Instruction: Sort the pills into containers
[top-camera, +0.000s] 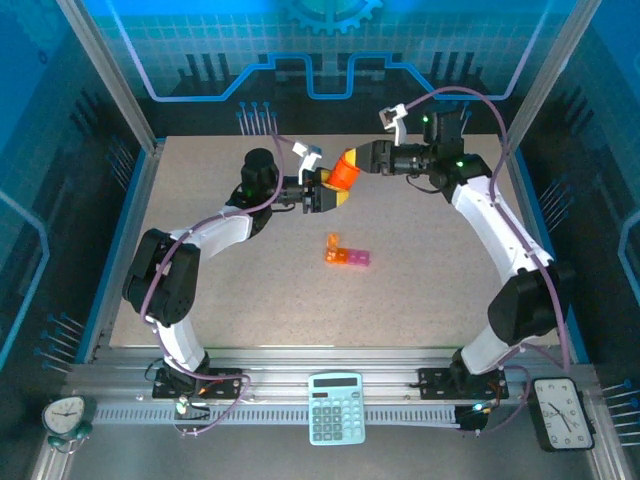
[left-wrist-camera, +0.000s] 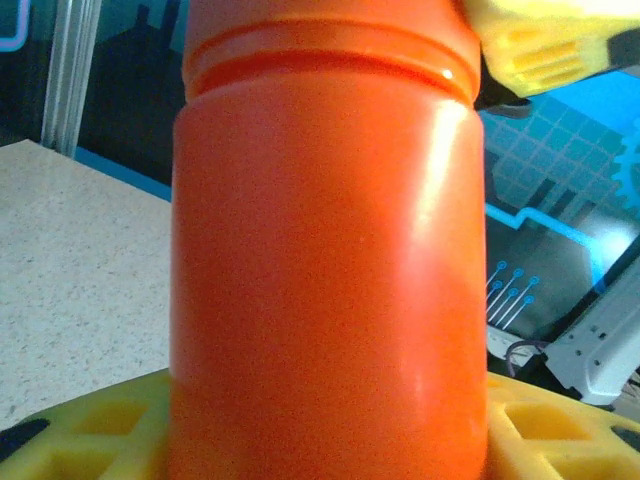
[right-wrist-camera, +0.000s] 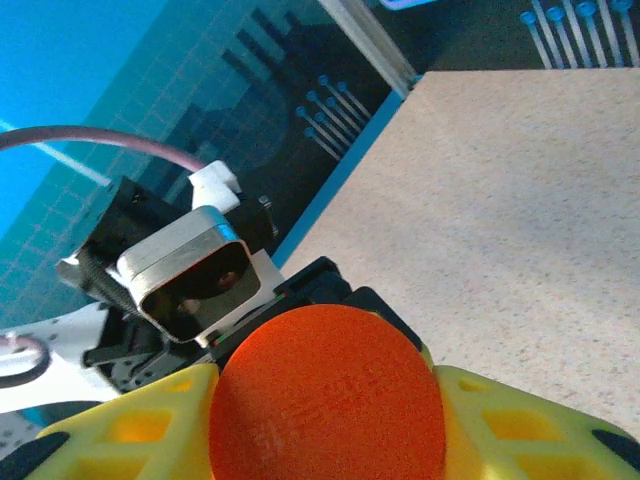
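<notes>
An orange cylindrical bottle (top-camera: 344, 172) hangs above the back of the table between both arms. My left gripper (top-camera: 325, 192) is shut on its body; in the left wrist view the bottle (left-wrist-camera: 325, 280) stands between the yellow fingers (left-wrist-camera: 90, 430). My right gripper (top-camera: 354, 160) is shut on the bottle's other end, and its yellow fingers (right-wrist-camera: 520, 420) press both sides of the round orange end (right-wrist-camera: 325, 400). The containers (top-camera: 347, 254), a small orange and pink strip, lie on the table centre below the bottle. The pills are hidden.
A teal calculator (top-camera: 336, 407) lies on the near rail between the arm bases. A small clock (top-camera: 65, 418) sits at the near left and a black clock (top-camera: 563, 412) at the near right. Blue panels wall the table.
</notes>
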